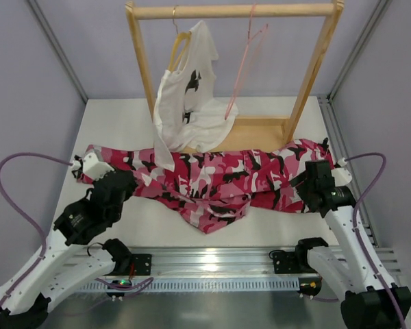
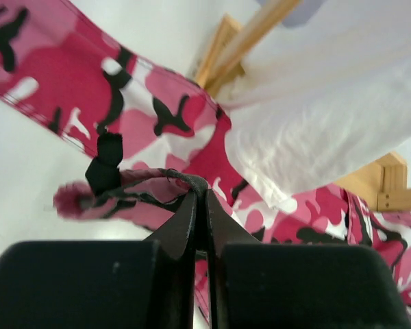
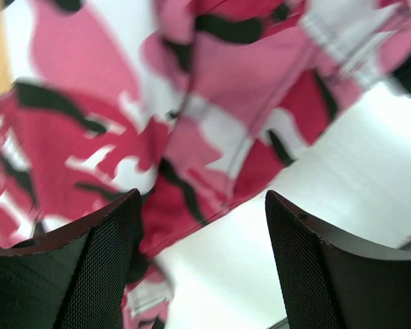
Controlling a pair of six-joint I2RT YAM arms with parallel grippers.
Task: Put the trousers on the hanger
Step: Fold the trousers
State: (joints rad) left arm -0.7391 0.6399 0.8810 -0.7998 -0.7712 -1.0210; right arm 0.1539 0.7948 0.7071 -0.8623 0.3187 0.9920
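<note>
- The trousers (image 1: 212, 178) are laid lengthwise across the white worktop (image 1: 116, 123), just in front of the wooden rack (image 1: 288, 10). A loose fold is bunched at their middle, toward the near edge.
- The left hand (image 2: 200, 200) is pressed together on a raised fold of the camouflage cloth at the garment's left end. This is judged to be a pinch meant for lifting that end. A small black tab is seen beside the pinch.
- The right hand (image 3: 202, 202) is held spread wide over the right end. Cloth edge and bare worktop are seen between its mesh-textured pads (image 3: 103, 267), and nothing is gripped there.
- The hanger (image 1: 245, 65), a thin pink wire triangle, is hung bare from the rack's top rail by its curled hook, well above the trousers.
- A white T-shirt (image 1: 192, 103) with black print is draped on a wooden hanger (image 1: 180, 42) beside it. Its lower edge overlaps the trousers in the top view.
- The cloth is judged soft and limp, with stitched hems.
</note>
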